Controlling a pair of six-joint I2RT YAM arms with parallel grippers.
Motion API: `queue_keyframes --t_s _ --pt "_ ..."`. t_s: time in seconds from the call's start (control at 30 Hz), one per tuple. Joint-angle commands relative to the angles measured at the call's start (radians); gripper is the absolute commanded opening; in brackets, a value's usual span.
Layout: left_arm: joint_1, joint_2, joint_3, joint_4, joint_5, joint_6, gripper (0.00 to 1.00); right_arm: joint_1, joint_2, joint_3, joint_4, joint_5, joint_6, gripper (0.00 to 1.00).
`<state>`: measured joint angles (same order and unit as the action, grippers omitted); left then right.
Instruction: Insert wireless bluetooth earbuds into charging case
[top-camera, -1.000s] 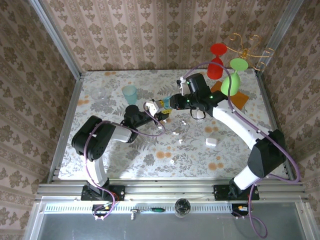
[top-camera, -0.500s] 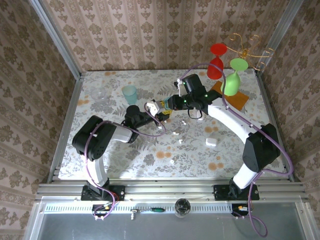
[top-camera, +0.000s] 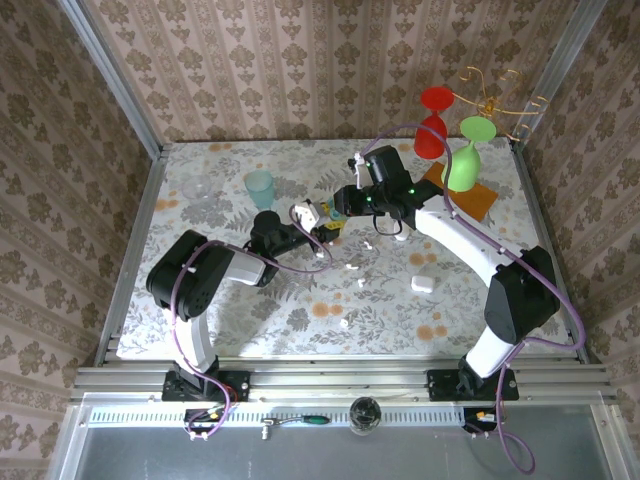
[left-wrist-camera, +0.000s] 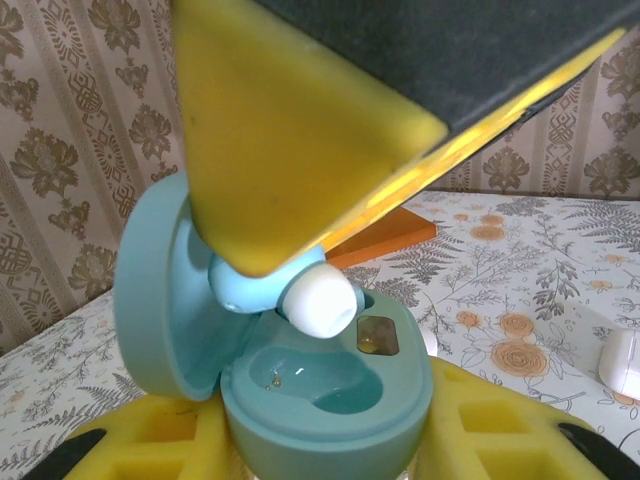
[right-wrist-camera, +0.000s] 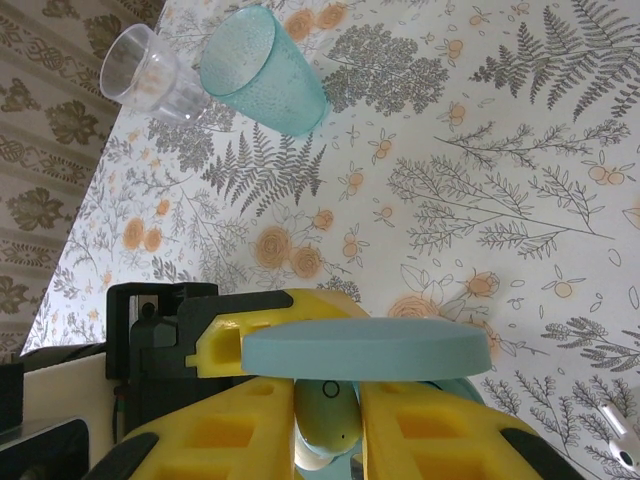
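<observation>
My left gripper is shut on the teal charging case, which stands upright with its lid swung open. One well in the case is bare. My right gripper is shut on a pale blue earbud with a white tip. It hangs just above the case's well, close to the lid's inner face. From the top view the two grippers meet at mid table, left and right. Loose white earbuds lie on the cloth in front of them.
A teal cup and a clear cup stand at the back left. Red and green glasses, an orange mat and a gold wire stand crowd the back right. A white case lies right of centre.
My right arm has shifted slightly left and back, bringing the earbud closer over the open case. The left arm has held still.
</observation>
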<state>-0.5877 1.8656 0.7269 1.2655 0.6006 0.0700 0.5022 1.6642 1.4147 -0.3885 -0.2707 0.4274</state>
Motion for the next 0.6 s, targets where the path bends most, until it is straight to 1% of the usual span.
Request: queue_keyframes --t_s 0.0,0.33,0.57 --pt "-0.006 0.005 0.027 0.035 0.001 -0.026 0.23 0.009 0.023 -0.009 0.033 0.021 0.018 0.23" --pt "-0.006 -0.001 0.042 0.035 -0.025 -0.055 0.23 0.013 0.043 -0.025 0.032 0.026 0.02 0.24" --pt "-0.004 -0.002 0.048 0.035 -0.051 -0.072 0.23 0.02 0.037 -0.029 0.024 0.027 0.018 0.26"
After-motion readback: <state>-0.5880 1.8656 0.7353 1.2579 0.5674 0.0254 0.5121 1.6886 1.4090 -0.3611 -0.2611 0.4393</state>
